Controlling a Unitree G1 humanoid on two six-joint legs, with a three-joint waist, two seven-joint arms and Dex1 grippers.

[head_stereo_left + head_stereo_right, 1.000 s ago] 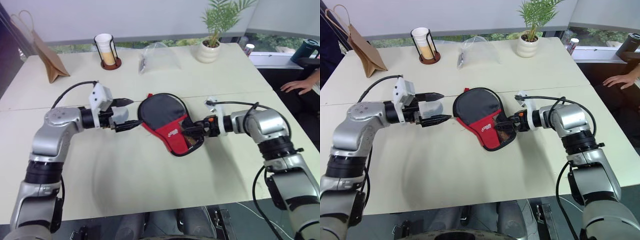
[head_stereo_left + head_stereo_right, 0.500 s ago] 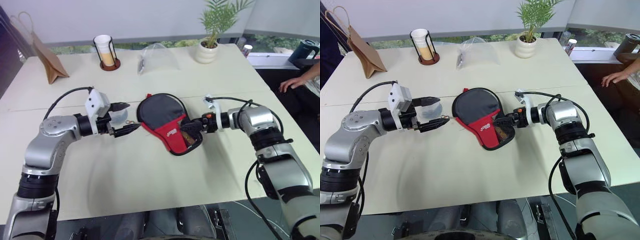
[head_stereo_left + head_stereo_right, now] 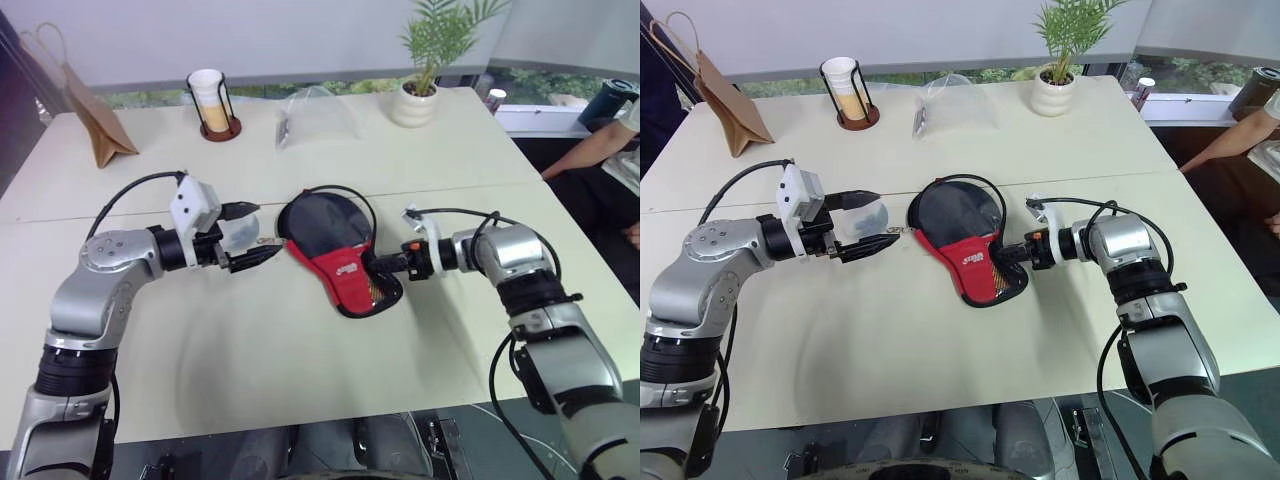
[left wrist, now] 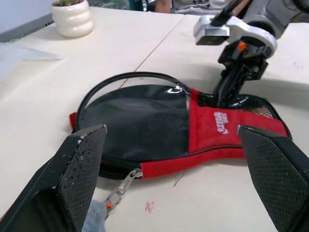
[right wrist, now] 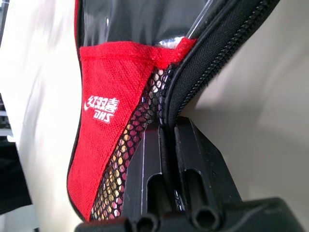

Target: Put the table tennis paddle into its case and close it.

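The case [image 3: 345, 268], black with a red panel and a mesh pocket, lies in the middle of the table [image 3: 250, 340]. Its zip edge [image 4: 125, 77] arches up as a loop over the round part. Under that loop a glossy black face [image 4: 140, 116] shows, apparently the table tennis paddle inside, and something tan shows through the mesh. My right gripper [image 5: 166, 140] is shut on the case's zipped rim beside the mesh [image 3: 998, 256]. My left gripper [image 3: 255, 232] stands open just left of the case, its fingers [image 4: 79, 164] either side of the metal zip pull [image 4: 123, 186] without touching it.
Along the far edge stand a brown paper bag [image 3: 95, 125], a cup in a wire holder [image 3: 213, 100], a clear plastic bag [image 3: 315, 118] and a potted plant [image 3: 420, 95]. A person's arm [image 3: 590, 150] reaches in at the far right.
My right gripper has closed on the case's rim and sunk a little. The zip edge now stands up in a loop, baring the glossy black face. My left gripper stays put.
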